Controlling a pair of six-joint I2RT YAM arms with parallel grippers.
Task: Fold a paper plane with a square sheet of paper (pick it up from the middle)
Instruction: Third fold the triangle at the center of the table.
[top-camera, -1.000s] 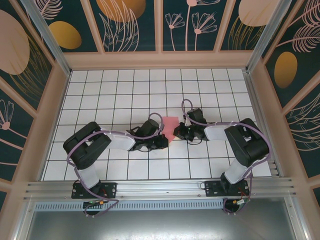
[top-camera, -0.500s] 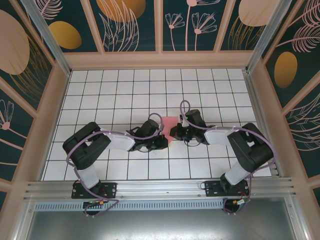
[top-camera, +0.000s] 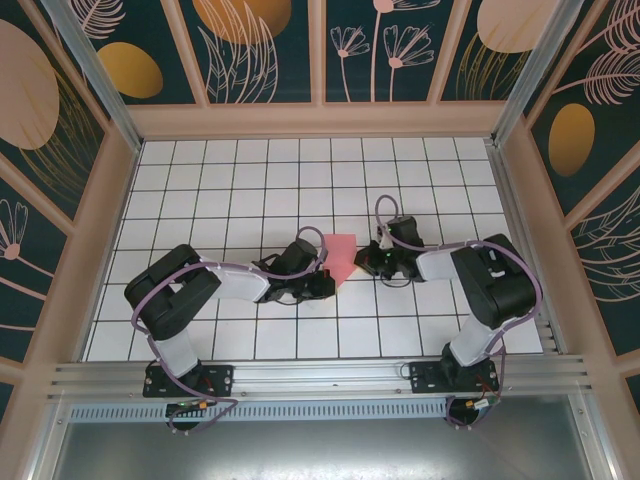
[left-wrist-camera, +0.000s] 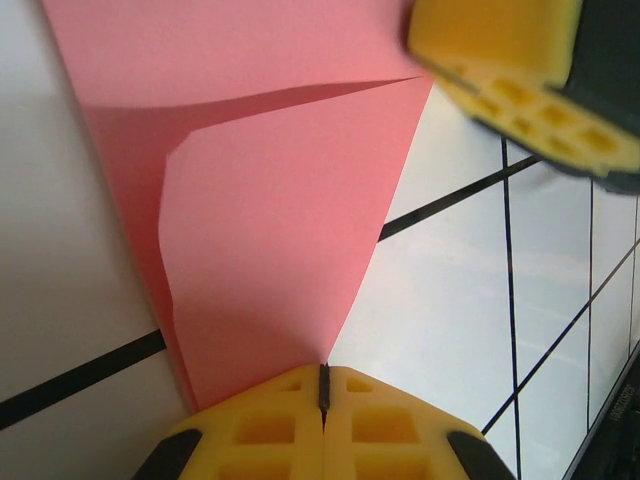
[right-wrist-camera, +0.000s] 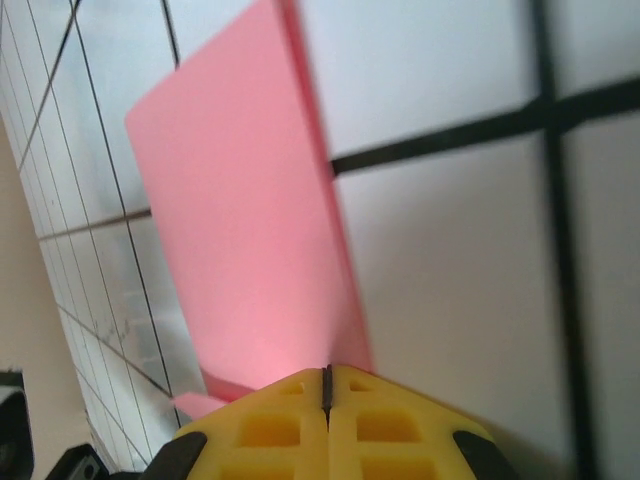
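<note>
Salmon-pink paper sheet (top-camera: 341, 256), thin and already folded into a tapering wedge, lies near the middle of the white table with black grid lines (top-camera: 240, 190), between the two arms. Its long axis runs from far to near. The broad end faces the back wall and the narrow point aims toward the arms' bases, leaning a little to the left.

In the left wrist view the paper sheet (left-wrist-camera: 270, 250) shows a folded flap with a curved, slightly raised edge that casts a shadow on the layer below. The wedge narrows down to the left gripper (left-wrist-camera: 322, 392). Its yellow fingers are pressed together with no gap, and the paper's tip runs straight into their seam, pinched there. From above, the left gripper (top-camera: 328, 284) sits at that near point.

The right gripper (top-camera: 363, 263) is just beside the sheet's right edge, almost fully closed. One of its yellow fingers (left-wrist-camera: 500, 50) meets the flap's outer corner. Its own camera shows the paper sheet (right-wrist-camera: 250, 230) rising from the right gripper (right-wrist-camera: 326, 392) at a tilt. Whether it pinches that corner or only rests against it is unclear.
</note>
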